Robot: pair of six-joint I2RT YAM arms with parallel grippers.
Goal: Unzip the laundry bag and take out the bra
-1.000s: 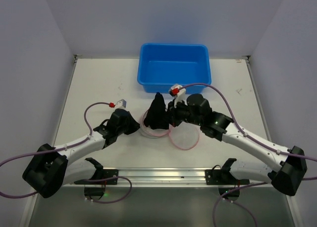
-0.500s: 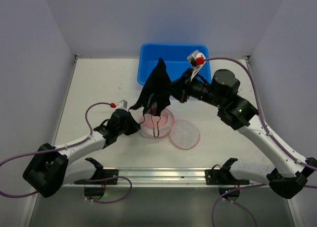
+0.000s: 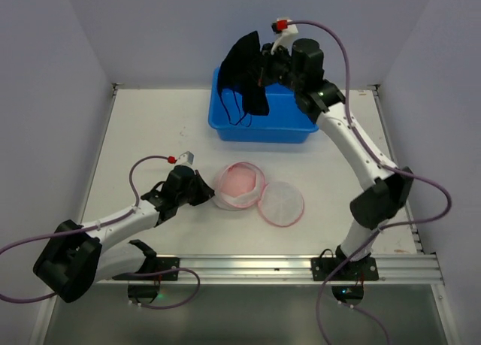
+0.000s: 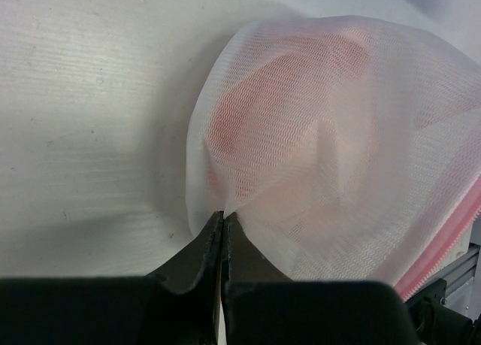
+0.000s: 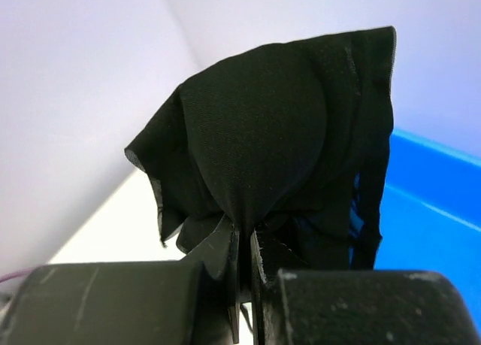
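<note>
The laundry bag [image 3: 239, 186], white mesh with pink trim, lies open on the table, its round lid [image 3: 281, 204] flopped out to the right. My left gripper [image 3: 203, 192] is shut on the mesh at the bag's left edge; the left wrist view shows the mesh [image 4: 331, 134] pinched between the tips [image 4: 223, 216]. My right gripper [image 3: 263, 59] is shut on the black bra [image 3: 244, 74] and holds it high above the blue tub [image 3: 264, 112], straps dangling. In the right wrist view the bra [image 5: 263, 127] hangs from the gripper [image 5: 244, 236].
The blue plastic tub [image 5: 428, 210] stands at the back centre of the white table [image 3: 150, 134]. Grey walls close in the left, right and back sides. A metal rail [image 3: 248, 266] runs along the near edge.
My right arm has lifted the black bra out of the bag and carried it up and back over the blue tub. The bag's lid lies open. The left gripper stays put.
</note>
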